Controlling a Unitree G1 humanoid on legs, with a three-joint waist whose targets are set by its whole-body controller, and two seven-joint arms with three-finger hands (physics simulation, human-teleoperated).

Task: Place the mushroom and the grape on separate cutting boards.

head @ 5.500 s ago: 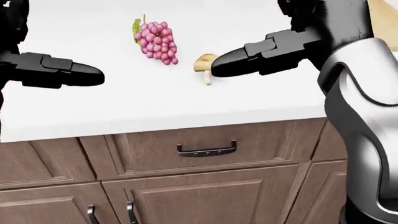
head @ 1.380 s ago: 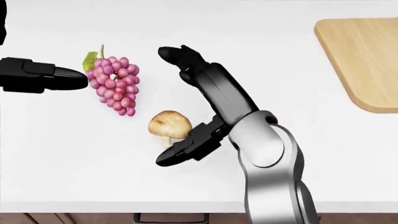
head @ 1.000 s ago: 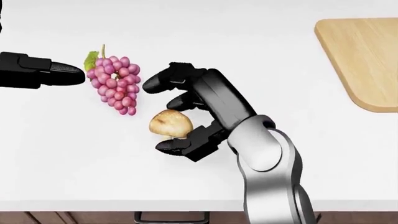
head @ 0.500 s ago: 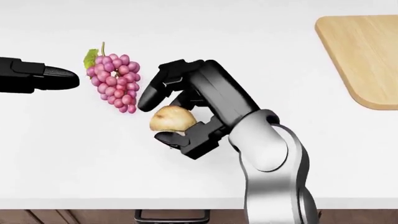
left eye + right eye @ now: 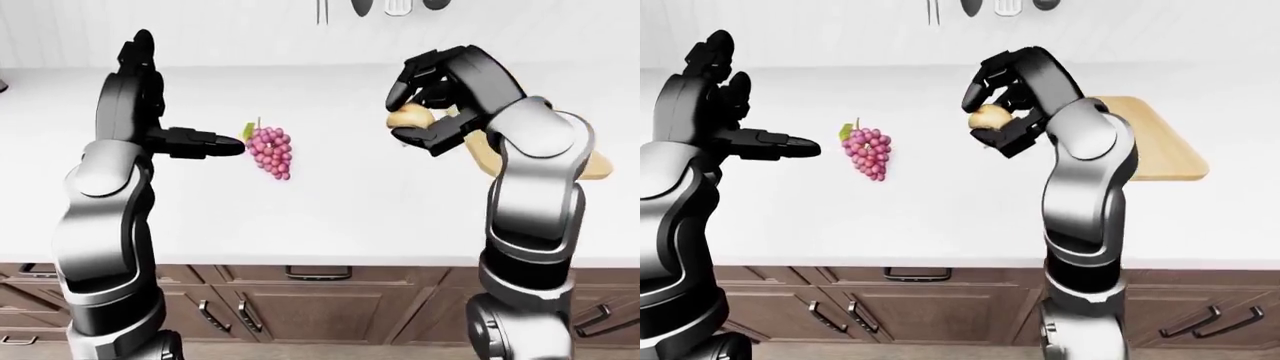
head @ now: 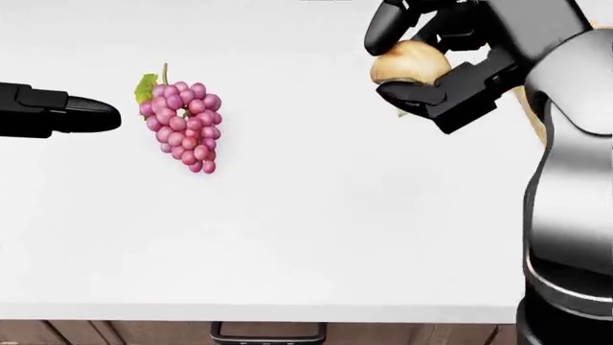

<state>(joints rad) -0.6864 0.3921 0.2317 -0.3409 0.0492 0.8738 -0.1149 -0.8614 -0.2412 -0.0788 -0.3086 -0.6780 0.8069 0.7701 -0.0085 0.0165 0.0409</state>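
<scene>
Mushroom sits clasped in the right hand, raised above the counter; grape lies mid-counter. Left hand hovers beside it, fingers held together.

Three head-mounted views over countertop

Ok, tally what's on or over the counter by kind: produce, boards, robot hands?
Produce: 2, the grapes and the mushroom
Cutting board: 1 visible
Robot hands: 2, left robot hand, right robot hand
Total: 5

White counter, brown cabinets, white wall.
</scene>
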